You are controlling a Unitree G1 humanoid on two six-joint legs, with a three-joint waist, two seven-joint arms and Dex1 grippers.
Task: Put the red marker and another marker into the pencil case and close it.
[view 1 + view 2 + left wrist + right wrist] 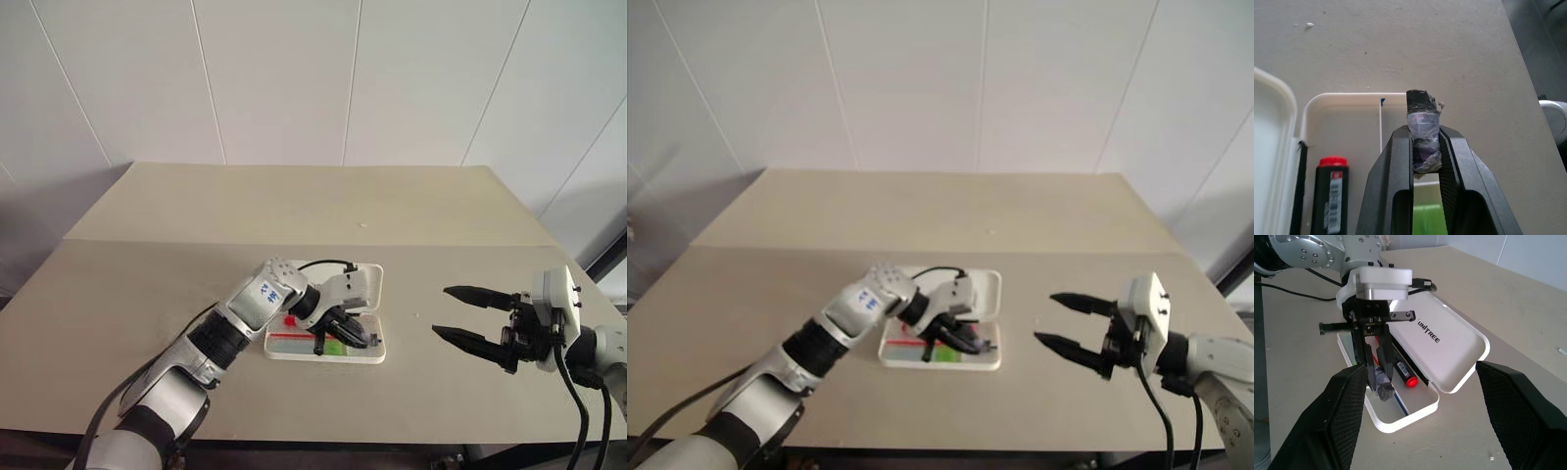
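Over the open pencil case (1449, 347), the left tool (1382, 382) grips a marker (1422, 134).

Left gripper (1380, 377) holds perhaps a marker (1384, 387) over the pencil case (1449, 345).

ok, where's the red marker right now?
The red marker lies inside the open pencil case mid-table, along its hinge side, right beside the left claw, which grips another marker over the tray.
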